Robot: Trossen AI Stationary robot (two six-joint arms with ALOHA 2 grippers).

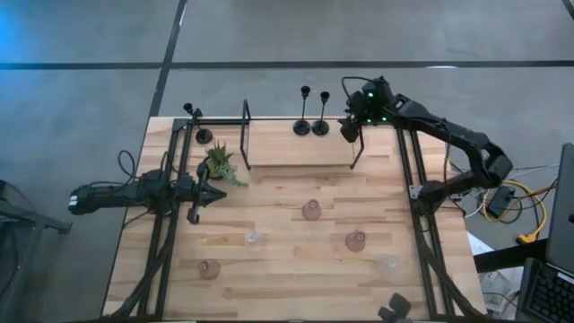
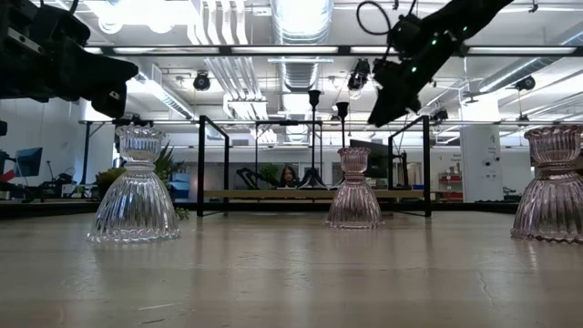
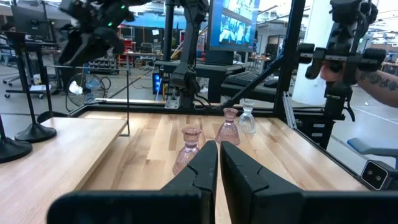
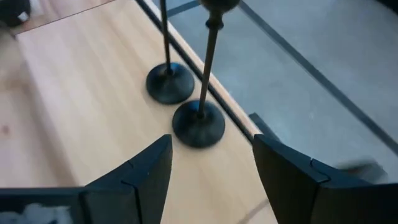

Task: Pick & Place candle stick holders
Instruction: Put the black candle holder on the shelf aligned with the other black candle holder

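Black candle stick holder (image 4: 199,118) just beyond wide-spread right end effector (image 4: 211,171).

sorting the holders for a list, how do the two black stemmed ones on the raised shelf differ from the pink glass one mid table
The two black stemmed holders are tall, thin and opaque; the pink glass holder is squat, ribbed and see-through. The black pair stands on the raised shelf at the far edge, beside the open right gripper; the pink one sits among others on the table top. All stand upright.

The wooden table (image 1: 278,269) carries pink holders (image 1: 311,211), seemingly two clear holders (image 1: 252,238), a plant (image 1: 220,164).
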